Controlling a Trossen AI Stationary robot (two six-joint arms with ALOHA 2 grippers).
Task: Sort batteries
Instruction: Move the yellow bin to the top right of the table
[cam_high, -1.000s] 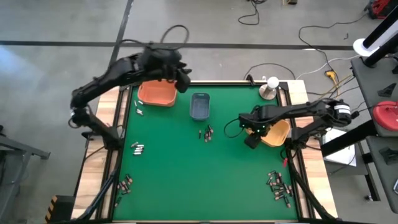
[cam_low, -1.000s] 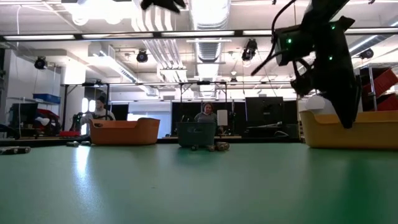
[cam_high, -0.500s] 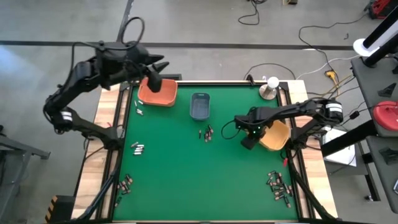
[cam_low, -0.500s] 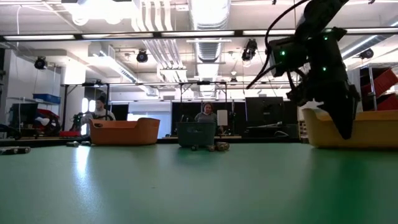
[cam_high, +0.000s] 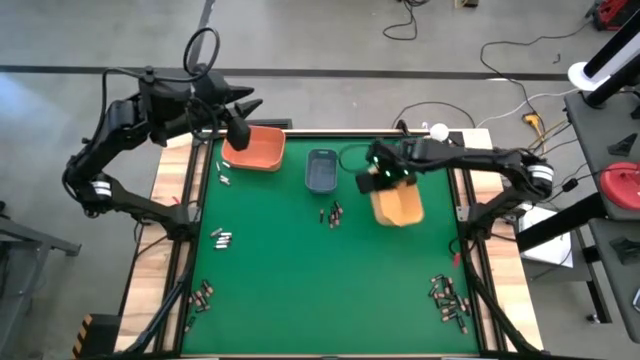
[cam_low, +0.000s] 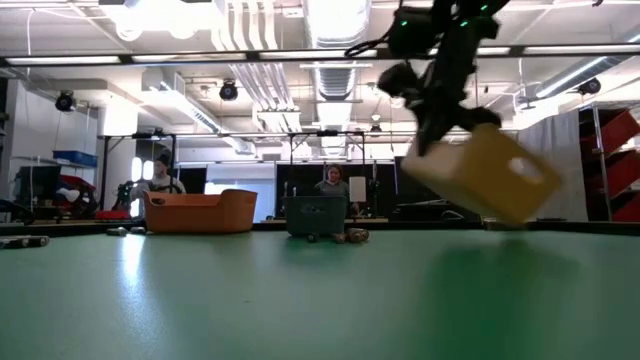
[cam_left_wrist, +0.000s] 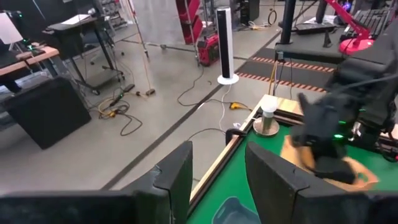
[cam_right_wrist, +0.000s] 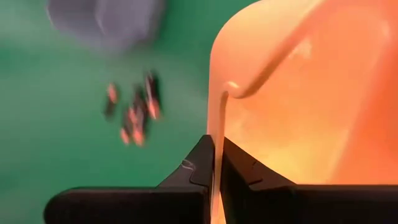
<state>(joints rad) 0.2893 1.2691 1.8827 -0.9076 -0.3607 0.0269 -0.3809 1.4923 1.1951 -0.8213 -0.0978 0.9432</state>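
Dark jointed arms, looping black cables, green lights.

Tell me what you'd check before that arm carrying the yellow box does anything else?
1. Hold on the yellow-orange bin: ok. The right tool is pinched on its wall.
2. Bin level: not ok. The low view shows it tilted and off the table.
3. Anything inside the bin that could spill: ok. It looks empty.
4. Loose batteries near the blue-grey bin: ok. The small cluster of batteries lies beside the lifted bin, not under it.
5. Other arm out of the way: ok. The left tool is open, up by the orange bin, well apart.
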